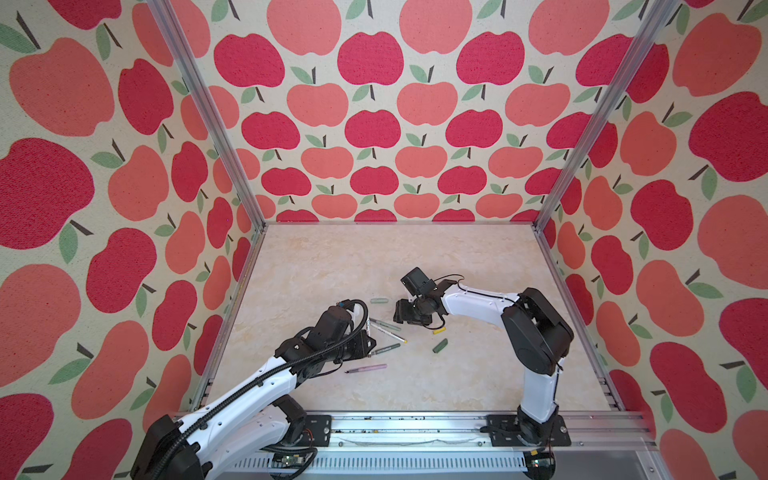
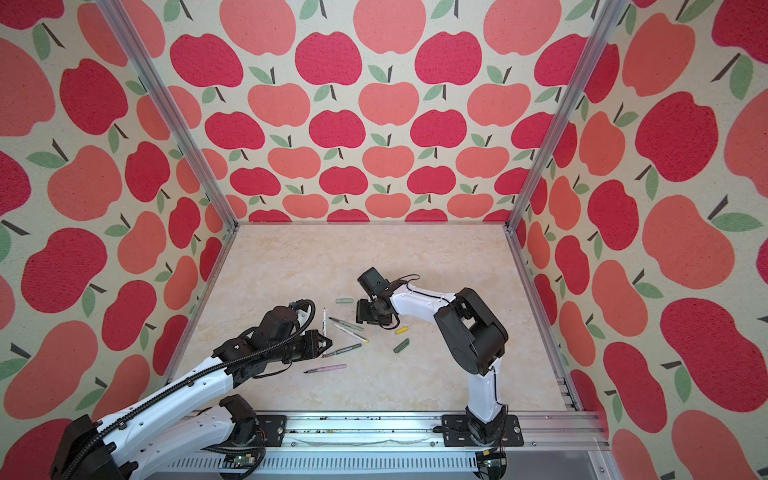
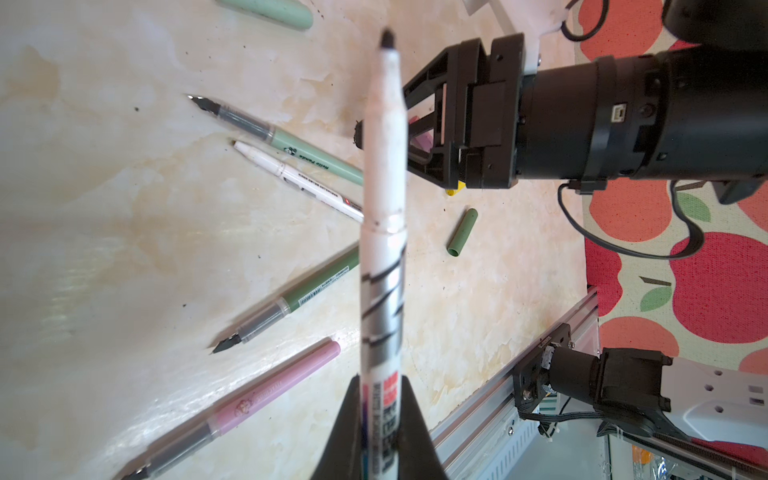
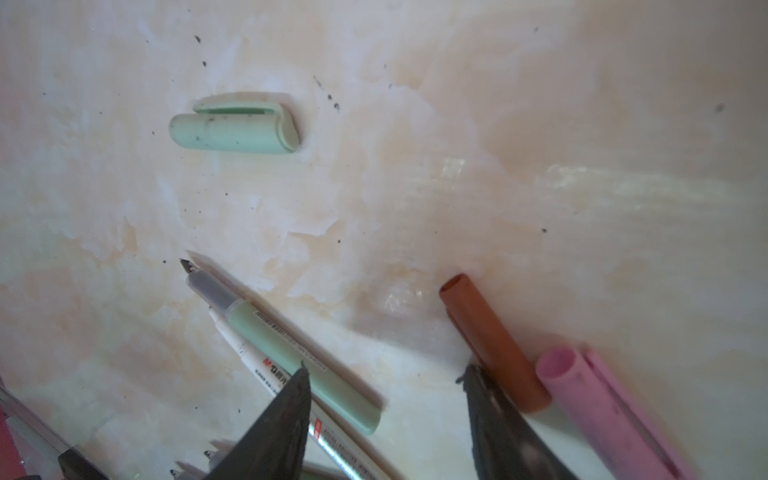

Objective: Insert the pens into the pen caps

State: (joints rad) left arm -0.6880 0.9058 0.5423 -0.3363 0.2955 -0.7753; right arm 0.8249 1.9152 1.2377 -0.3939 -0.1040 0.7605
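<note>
My left gripper (image 3: 382, 384) is shut on a white pen (image 3: 384, 208) with a dark tip, held off the table (image 1: 368, 326). My right gripper (image 4: 386, 374) hangs open just above the table with nothing between its fingers. The brown cap (image 4: 494, 345) lies against one fingertip, with the pink cap (image 4: 602, 407) beside it. The pale green cap (image 1: 378, 300) lies farther back. Between the arms lie the pale green pen (image 1: 386, 324), white-and-yellow pen (image 1: 390, 334), dark green pen (image 1: 384, 349) and pink pen (image 1: 368, 368). The yellow cap (image 1: 439, 331) and dark green cap (image 1: 440, 345) lie to the right.
The marbled table (image 1: 374, 257) is walled on three sides by apple-print panels. An aluminium rail (image 1: 415, 428) with both arm bases runs along the front edge. The right arm's elbow (image 1: 536, 332) stands over the table's right side.
</note>
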